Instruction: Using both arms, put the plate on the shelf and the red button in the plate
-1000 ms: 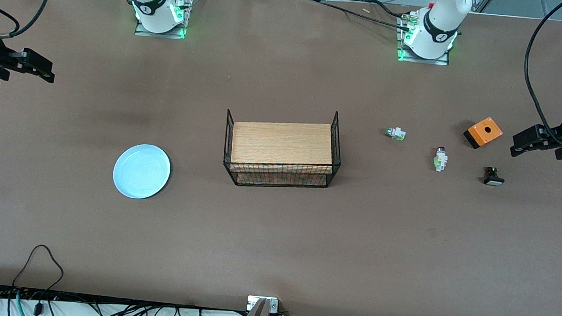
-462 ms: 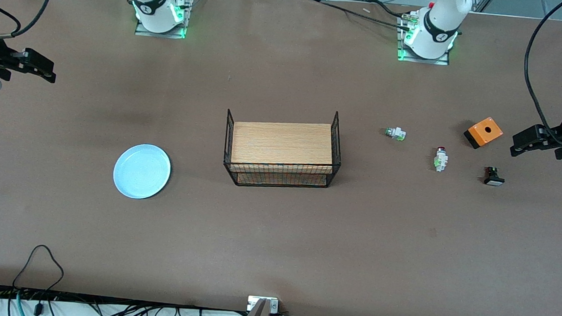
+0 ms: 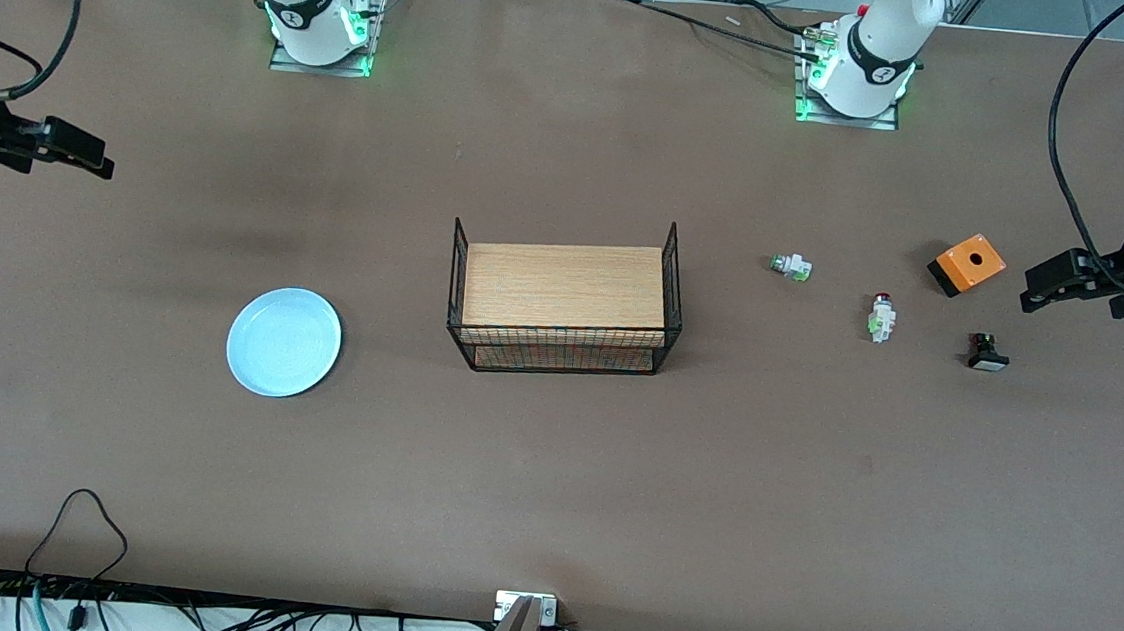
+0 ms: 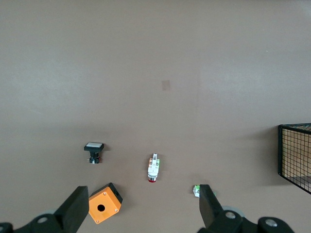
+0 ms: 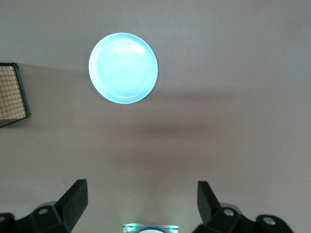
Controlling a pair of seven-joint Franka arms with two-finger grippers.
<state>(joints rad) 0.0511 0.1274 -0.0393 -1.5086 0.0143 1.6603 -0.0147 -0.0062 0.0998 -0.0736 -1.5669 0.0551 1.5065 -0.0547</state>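
Both my jaws stand spread, empty. Left gripper (image 4: 141,211) hangs over the table's left-arm end, beside the orange box; right gripper (image 5: 141,204) hangs over the right-arm end, well apart from the plate (image 3: 284,342). Wire basket (image 3: 670,284) mid-table holds only a wooden board (image 3: 564,286).
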